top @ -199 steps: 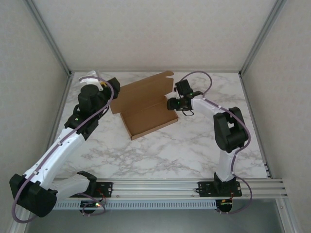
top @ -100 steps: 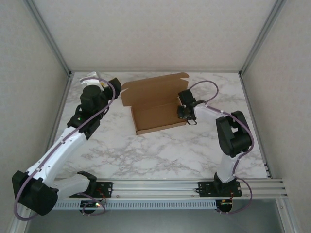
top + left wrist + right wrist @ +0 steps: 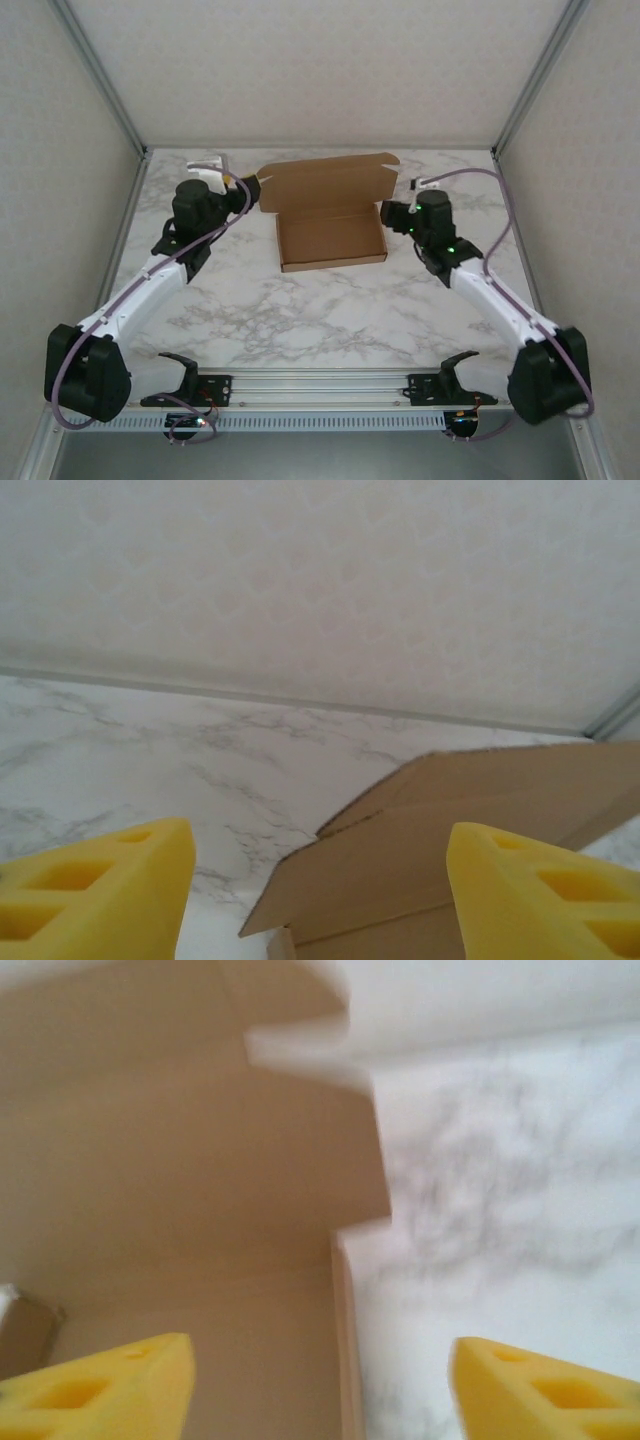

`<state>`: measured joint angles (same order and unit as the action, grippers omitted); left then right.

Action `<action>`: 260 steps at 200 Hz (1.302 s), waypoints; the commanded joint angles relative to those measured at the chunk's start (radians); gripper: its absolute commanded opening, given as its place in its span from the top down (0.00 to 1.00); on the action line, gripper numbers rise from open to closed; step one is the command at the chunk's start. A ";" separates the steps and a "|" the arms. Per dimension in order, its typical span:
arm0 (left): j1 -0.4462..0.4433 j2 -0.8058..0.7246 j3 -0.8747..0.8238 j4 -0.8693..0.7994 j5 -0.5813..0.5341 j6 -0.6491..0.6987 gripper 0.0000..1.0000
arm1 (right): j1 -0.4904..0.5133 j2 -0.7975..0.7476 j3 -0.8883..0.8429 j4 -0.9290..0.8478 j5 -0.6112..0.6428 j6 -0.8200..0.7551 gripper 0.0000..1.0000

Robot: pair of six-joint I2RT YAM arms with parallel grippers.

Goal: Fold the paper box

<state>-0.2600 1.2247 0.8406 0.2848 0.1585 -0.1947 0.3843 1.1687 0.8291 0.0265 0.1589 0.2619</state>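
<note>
Shows, from above, the paper box (image 3: 330,215) mid-frame on the marble table (image 3: 330,300), lid flap raised along its upper edge, left gripper (image 3: 241,184) beside its upper left corner, right gripper (image 3: 389,212) beside its right edge. Shows, at the left wrist, yellow pads (image 3: 95,890) spread, grasping nothing, a box flap low centre-right. Shows, at the right wrist, jaws likewise released, box interior on the frame's left.

The paper box (image 3: 330,240) is plain unprinted brown; the table (image 3: 350,300) is white marble with grey veins.

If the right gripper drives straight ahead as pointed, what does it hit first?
Most likely the paper box: its right side wall stands almost dead ahead, between the fingers of the open right gripper. How near it is, the wrist view doesn't settle.
</note>
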 commanded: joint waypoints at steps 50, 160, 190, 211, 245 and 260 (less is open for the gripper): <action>-0.001 -0.012 0.172 -0.023 -0.160 -0.003 0.13 | -0.026 0.028 0.261 -0.030 -0.039 -0.173 0.10; 0.018 0.005 0.199 0.093 -0.135 0.225 0.09 | -0.038 0.077 0.432 -0.092 -0.240 -0.479 0.10; 0.062 -0.031 -0.024 0.286 -0.021 0.230 0.10 | -0.176 0.099 0.263 0.150 -0.538 -0.543 0.10; 0.098 0.007 -0.096 0.277 0.028 0.271 0.08 | -0.258 0.168 0.203 0.235 -0.649 -0.575 0.11; 0.159 0.101 -0.162 0.333 0.281 0.308 0.10 | -0.299 0.291 0.109 0.461 -0.646 -0.570 0.10; 0.159 0.136 -0.162 0.346 0.330 0.347 0.10 | -0.309 0.345 0.118 0.463 -0.651 -0.584 0.10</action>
<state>-0.1043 1.3197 0.6884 0.5411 0.3210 0.0780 0.0891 1.4540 0.9543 0.3229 -0.4335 -0.2935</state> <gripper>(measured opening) 0.899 0.896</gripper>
